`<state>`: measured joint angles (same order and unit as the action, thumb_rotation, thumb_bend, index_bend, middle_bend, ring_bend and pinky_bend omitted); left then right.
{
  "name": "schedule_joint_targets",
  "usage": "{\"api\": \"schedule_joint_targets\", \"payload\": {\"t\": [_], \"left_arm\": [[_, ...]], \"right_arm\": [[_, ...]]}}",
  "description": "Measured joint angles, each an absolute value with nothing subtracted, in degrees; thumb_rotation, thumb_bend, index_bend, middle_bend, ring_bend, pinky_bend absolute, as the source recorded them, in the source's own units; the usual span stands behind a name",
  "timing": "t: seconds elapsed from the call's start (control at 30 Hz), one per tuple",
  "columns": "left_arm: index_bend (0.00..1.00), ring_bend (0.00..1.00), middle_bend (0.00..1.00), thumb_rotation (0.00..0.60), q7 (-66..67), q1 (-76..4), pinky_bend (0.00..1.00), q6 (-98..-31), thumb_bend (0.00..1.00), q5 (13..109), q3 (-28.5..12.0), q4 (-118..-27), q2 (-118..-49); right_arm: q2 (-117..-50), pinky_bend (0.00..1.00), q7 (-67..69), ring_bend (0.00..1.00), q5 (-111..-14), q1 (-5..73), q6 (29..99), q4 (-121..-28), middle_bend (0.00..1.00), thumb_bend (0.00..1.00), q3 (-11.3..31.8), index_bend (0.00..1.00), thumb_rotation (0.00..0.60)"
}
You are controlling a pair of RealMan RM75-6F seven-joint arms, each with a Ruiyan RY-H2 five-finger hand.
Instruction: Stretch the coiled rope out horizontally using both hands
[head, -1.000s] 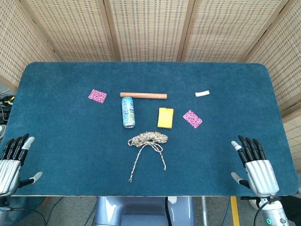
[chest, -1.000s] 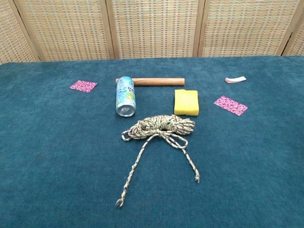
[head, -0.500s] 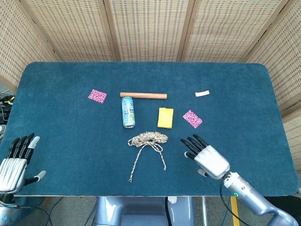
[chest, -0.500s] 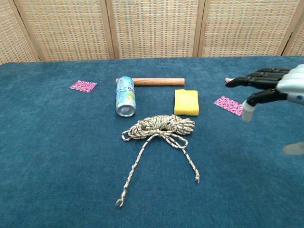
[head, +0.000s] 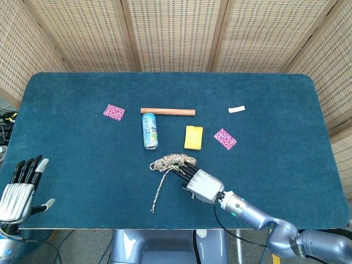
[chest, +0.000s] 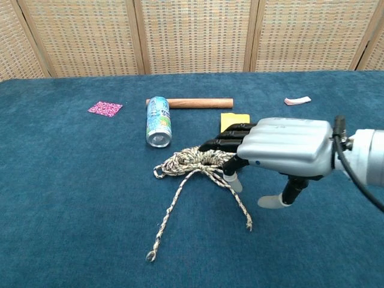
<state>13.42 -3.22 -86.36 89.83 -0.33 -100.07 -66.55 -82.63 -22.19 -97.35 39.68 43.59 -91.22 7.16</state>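
Bright, even light from overhead fills both views, leaving only faint soft shadows on the dark blue carpeted tabletop [head: 82,165], with sharp focus throughout and mild highlights on the silver right hand [chest: 282,147].

The right robot hand [chest: 282,150] has a smooth silver-grey shell with black fingers [chest: 225,144] and a pale thumb tip, a black cable runs beside its silver wrist where a small green light shows, and the left robot hand [head: 19,190] has a ribbed silver back.
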Motion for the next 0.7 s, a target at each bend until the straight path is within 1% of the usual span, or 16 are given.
{"api": "schedule_joint_targets", "payload": {"t": [0.13, 0.33, 0.7], "left_arm": [[0.00, 0.00, 0.00, 0.600, 13.61, -3.43, 0.00, -85.84, 0.00, 89.55, -0.26, -100.00, -66.69], [0.00, 0.00, 0.00, 0.600, 13.23, -3.51, 0.00, -85.77, 0.00, 89.59, -0.13, -100.11, -66.52], [0.00, 0.00, 0.00, 0.600, 13.51, -3.72, 0.00, -85.49, 0.00, 89.45, -0.03, -100.17, -66.59]], "right_arm": [[-85.41, 0.00, -25.00, 0.00, -95.62, 41.14, 42.50, -89.74, 0.00, 0.30, 7.22, 0.46, 0.600], [-87.75, 0.00, -28.00, 0.00, -92.03, 42.17, 41.54, -88.40, 0.00, 0.30, 6.47, 0.46, 0.600], [-88.40, 0.00, -29.52, 0.00, -92.28, 42.50, 43.66, -84.92, 0.00, 0.30, 2.98, 0.47, 0.600]]}}
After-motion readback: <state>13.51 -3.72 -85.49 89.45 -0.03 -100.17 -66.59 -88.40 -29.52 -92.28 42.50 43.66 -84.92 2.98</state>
